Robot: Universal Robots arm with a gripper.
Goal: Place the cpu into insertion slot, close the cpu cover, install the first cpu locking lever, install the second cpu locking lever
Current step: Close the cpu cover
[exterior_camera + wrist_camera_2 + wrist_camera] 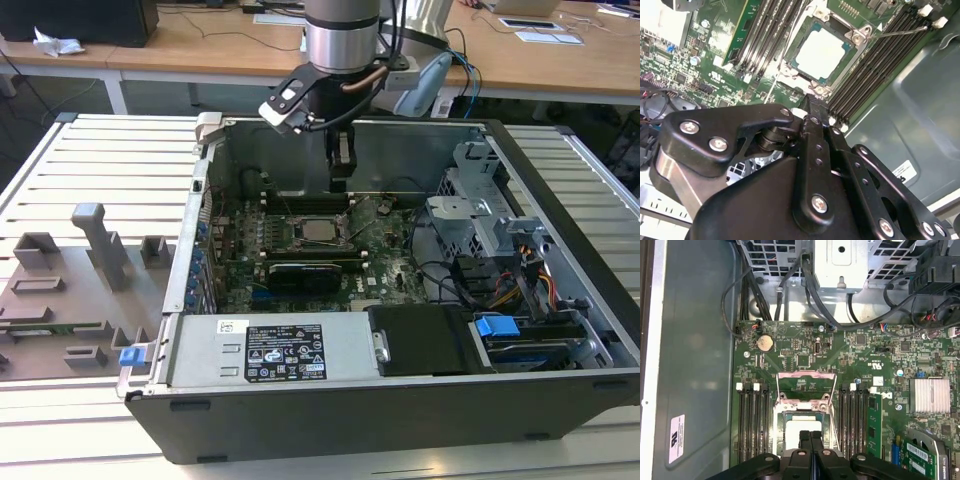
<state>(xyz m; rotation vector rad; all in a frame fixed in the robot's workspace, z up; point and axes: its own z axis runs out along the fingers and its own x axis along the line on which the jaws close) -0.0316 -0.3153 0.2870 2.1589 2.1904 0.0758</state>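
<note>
Silvery-grey chip [820,52] seated flat in the square socket [781,422] on the green board [890,365], just past the tips of the hand [810,102]. Hand's two black fingers [804,440] pressed together, nothing clamped between them. Tips well above the socket's edge; no contact with the chip. Thin metal cover [805,375] swung back off the socket on the far side from the hand, green board showing through its square opening. Thin wire lever [900,32] angled out from a socket corner, across the black memory slots [875,60] beside the hand. From the exterior view: hand [340,180] hanging down inside the open computer case [300,420], chip [322,232] below it. Case resting on the slatted table [100,150].
</note>
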